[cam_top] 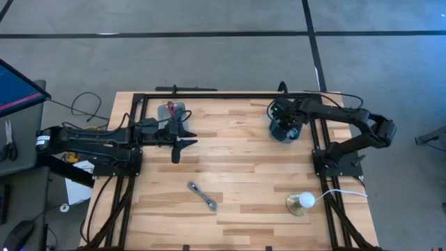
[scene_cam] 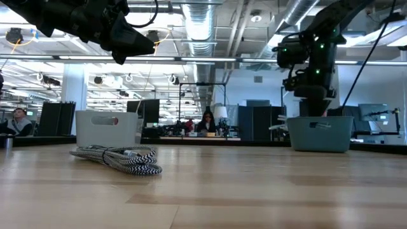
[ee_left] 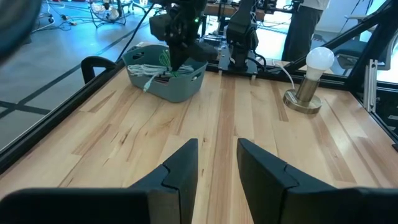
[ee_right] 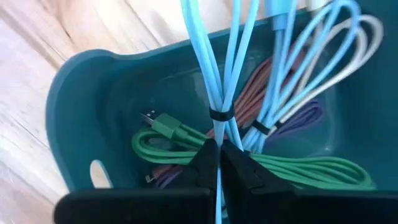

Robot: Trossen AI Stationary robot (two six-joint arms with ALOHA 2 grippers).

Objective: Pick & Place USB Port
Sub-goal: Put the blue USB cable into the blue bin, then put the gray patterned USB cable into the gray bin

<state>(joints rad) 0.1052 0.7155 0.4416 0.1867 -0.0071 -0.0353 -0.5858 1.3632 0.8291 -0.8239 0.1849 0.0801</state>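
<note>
Over the teal bin [ee_right: 74,124] at the tabletop's [cam_top: 244,174] far right, right hand [ee_right: 219,163] clamped on a light-blue cable [ee_right: 217,74], left hand [ee_left: 217,163] fingers apart above bare wood, braided cable [cam_top: 203,196] lying mid-tabletop.

My tabletop [cam_top: 237,174] is made of light wooden planks with a black metal frame around it. A teal plastic bin [cam_top: 282,130] full of coloured cables sits on it near the far right corner. A pale grey plastic bin [cam_top: 171,111] sits near the far left side. A black-and-white braided cable [cam_top: 203,196] lies coiled near the front middle. A white round bulb lamp on a brass base [cam_top: 300,203] stands at the front right.
</note>
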